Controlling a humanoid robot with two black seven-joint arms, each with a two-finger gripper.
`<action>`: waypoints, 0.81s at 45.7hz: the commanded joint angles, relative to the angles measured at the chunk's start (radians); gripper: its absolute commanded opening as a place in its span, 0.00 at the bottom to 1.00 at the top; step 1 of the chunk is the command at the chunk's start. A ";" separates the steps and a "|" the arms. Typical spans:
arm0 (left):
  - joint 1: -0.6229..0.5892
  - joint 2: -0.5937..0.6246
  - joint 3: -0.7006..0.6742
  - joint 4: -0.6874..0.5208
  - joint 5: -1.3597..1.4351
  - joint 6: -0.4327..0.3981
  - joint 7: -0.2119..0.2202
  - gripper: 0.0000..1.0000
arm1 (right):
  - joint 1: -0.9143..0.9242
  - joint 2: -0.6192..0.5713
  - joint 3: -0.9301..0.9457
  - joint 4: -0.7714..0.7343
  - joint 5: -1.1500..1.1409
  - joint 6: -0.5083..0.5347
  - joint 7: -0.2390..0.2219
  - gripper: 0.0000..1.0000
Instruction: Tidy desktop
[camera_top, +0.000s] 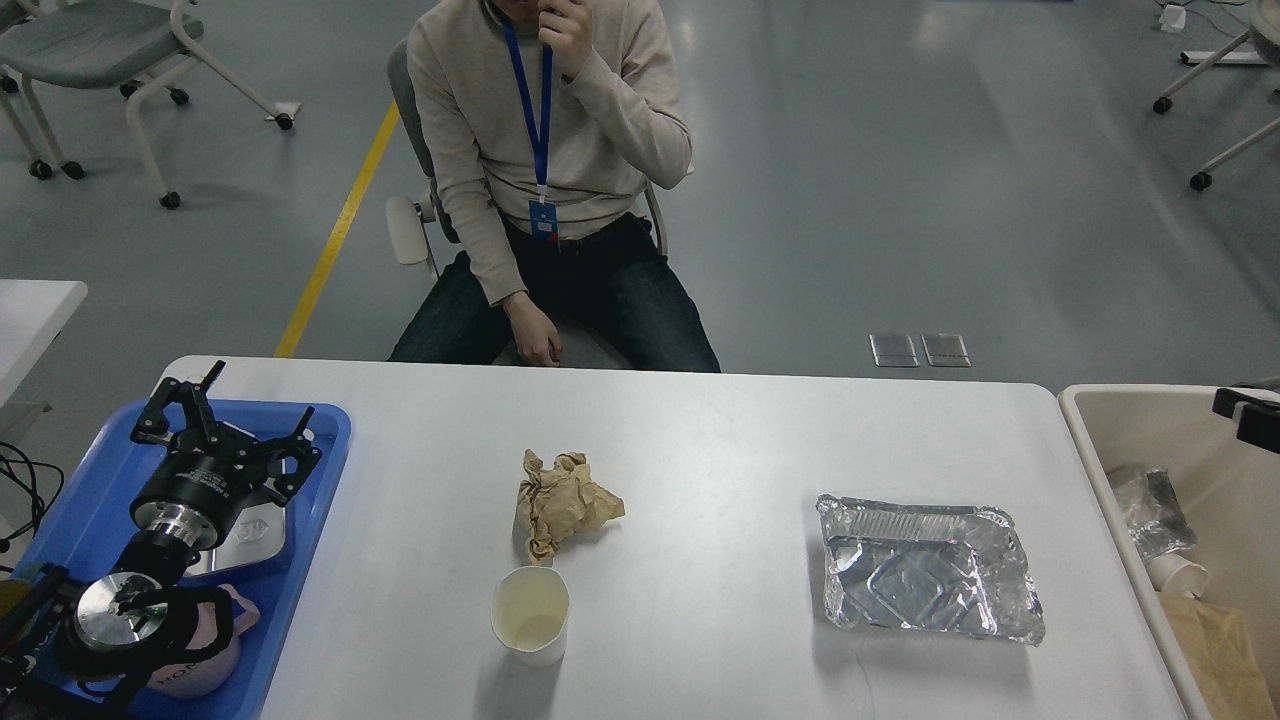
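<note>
White desktop (700, 440) bearing crumpled brown paper (563, 502), paper cup (529, 615), foil tray (928, 580). Left gripper (228, 415) spread wide above blue tray (90, 500). Right gripper (1245, 415) barely visible over beige bin (1110, 470).

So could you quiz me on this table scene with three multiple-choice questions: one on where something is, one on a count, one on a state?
1. Where is the crumpled brown paper?
A. in the blue tray
B. on the desktop, just behind the paper cup
C. inside the foil container

2. How many loose items lie on the bare desktop?
A. one
B. three
C. five

3. How are the left gripper's fingers?
A. spread open, holding nothing
C. clamped on the cup
B. clamped on the paper

Answers: 1 B, the paper sits on white tabletop beyond the cup. 2 B, paper, cup and foil container. 3 A, its fingers stand apart over the blue tray.
</note>
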 joint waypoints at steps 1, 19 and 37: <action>-0.001 -0.006 0.003 0.000 0.003 0.001 -0.001 0.97 | -0.011 -0.026 -0.037 0.052 0.001 0.012 -0.014 1.00; -0.001 -0.009 0.003 0.000 0.006 0.004 -0.006 0.97 | -0.014 -0.116 -0.189 0.276 -0.085 0.020 -0.229 1.00; -0.001 -0.009 0.008 0.000 0.009 0.009 -0.009 0.97 | 0.081 0.172 -0.197 0.063 0.055 0.156 -0.230 1.00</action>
